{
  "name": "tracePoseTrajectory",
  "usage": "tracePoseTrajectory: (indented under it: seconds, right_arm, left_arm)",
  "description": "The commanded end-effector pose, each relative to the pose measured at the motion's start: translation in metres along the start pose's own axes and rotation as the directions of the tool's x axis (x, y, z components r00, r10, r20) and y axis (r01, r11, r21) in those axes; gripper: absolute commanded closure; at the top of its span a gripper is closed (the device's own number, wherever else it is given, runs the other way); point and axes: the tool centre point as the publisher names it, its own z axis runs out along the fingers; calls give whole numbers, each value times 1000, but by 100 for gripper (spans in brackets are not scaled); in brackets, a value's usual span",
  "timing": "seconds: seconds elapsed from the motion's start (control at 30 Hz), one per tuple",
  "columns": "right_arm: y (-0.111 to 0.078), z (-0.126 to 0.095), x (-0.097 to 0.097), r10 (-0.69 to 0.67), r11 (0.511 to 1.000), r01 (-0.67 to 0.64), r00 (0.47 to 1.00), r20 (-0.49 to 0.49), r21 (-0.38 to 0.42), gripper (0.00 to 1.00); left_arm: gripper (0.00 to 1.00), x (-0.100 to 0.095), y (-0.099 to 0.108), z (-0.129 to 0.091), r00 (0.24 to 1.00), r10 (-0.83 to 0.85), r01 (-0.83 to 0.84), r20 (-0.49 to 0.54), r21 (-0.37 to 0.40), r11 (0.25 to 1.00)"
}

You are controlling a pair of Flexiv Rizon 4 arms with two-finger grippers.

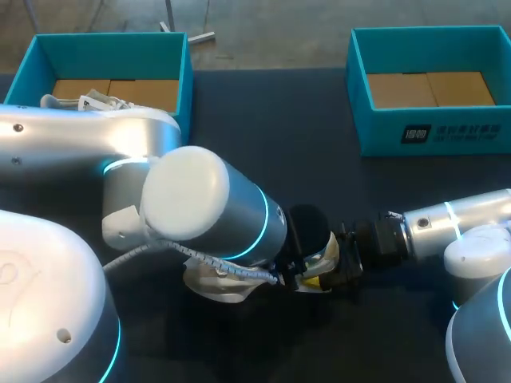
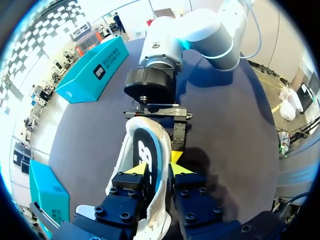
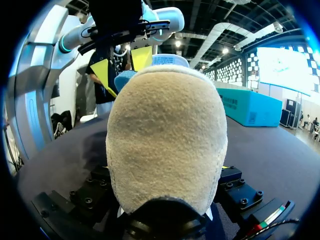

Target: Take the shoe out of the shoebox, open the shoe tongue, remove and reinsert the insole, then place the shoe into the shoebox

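Shoe (image 3: 167,135), dark table (image 1: 271,120), teal shoebox (image 1: 479,132)

Bright overhead lighting, soft shadows, mild glare

Print on the box and on the shoe, none of it clear enough to read.
The teal cardboard shoebox (image 1: 383,132) at the right of the counter has a dark label (image 1: 453,133) with small white characters on its front wall. The white shoe (image 2: 128,142) shows a large white mark (image 2: 145,150) on its dark inner surface.

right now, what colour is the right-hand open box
The open rectangular box is teal, brown floor inside; best in head view.
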Motion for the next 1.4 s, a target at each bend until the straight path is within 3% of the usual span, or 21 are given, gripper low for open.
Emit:
tracePoseTrajectory:
  seconds: [0.03, 0.87, 1.0, 1.1, 1.4]
  right_arm:
    - [1, 2, 0, 1, 1000, -1, 1000, -1, 6, 100]
    - [1, 2, 0, 1, 1000, -1, 1000, -1, 6, 100]
    - [1, 2, 0, 1, 1000, -1, 1000, -1, 6, 100]
    - [1, 2, 0, 1, 1000, -1, 1000, -1, 6, 100]
    - [1, 2, 0, 1, 1000, -1, 1000, -1, 6, 100]
  left_arm:
    - [75, 2, -4, 5, 1000, -1, 1, 30, -11, 1000]
    - [73, -1, -9, 23, 993, 6, 0, 115, -52, 999]
    - [81, -6, -8, 22, 993, -6, 11, 116, -49, 999]
    - [98, -9, -7, 21, 992, -14, 20, 121, -48, 999]
    - [100, -13, -5, 18, 991, -28, 33, 128, -34, 999]
